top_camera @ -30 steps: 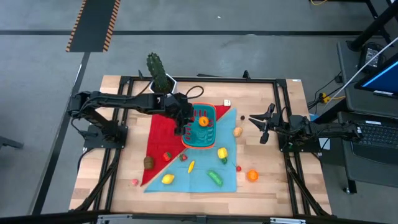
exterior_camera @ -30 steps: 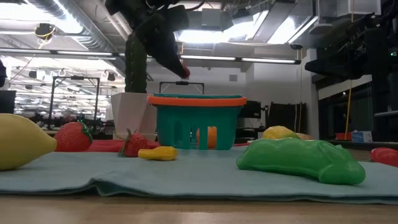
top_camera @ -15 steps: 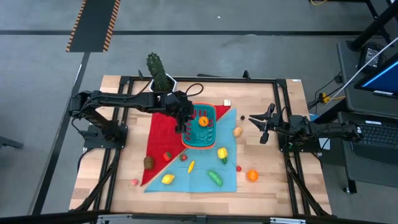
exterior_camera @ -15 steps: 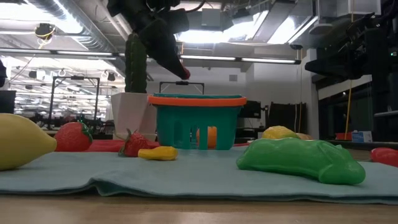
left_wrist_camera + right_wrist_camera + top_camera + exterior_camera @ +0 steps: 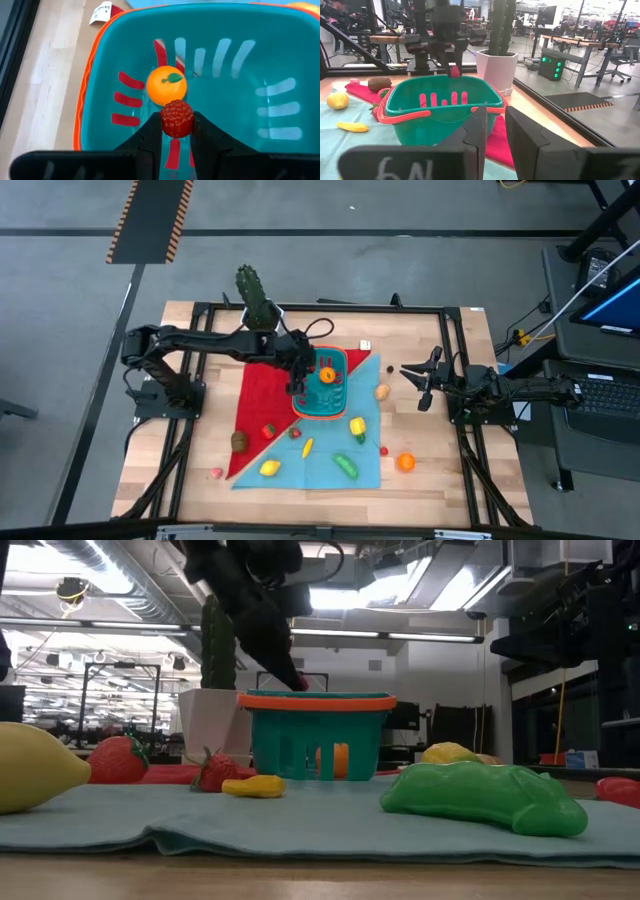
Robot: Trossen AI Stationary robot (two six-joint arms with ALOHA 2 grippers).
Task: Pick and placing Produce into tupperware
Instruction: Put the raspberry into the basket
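The teal tupperware [image 5: 322, 387] with an orange-red rim stands mid-table on a red cloth [image 5: 262, 395] and a blue cloth [image 5: 330, 455]. An orange toy fruit [image 5: 166, 85] lies on its floor. My left gripper [image 5: 298, 383] hangs over the container's left part, shut on a small red berry [image 5: 176, 118] just above rim height [image 5: 298, 683]. More produce lies scattered on the cloths and table nearer the front. My right gripper [image 5: 412, 385] waits right of the container, its fingers a narrow gap apart around nothing [image 5: 496, 125]. My left gripper pinches the red berry by its two sides [image 5: 165, 122] between its two fingertips. The fingers slant down from the table's left side. The berry is lifted clear, above the container's floor and the orange fruit.
A cactus in a white pot [image 5: 255, 295] stands behind the container at the far edge. A lemon [image 5: 269, 468], a green vegetable [image 5: 346, 466], an orange [image 5: 406, 462], a yellow piece [image 5: 357, 426] and a brown kiwi [image 5: 240, 440] lie toward the near edge.
My left gripper has sunk toward the container with the berry, which stays pinched and now hangs just above the rim instead of well above it. The right arm has kept still.
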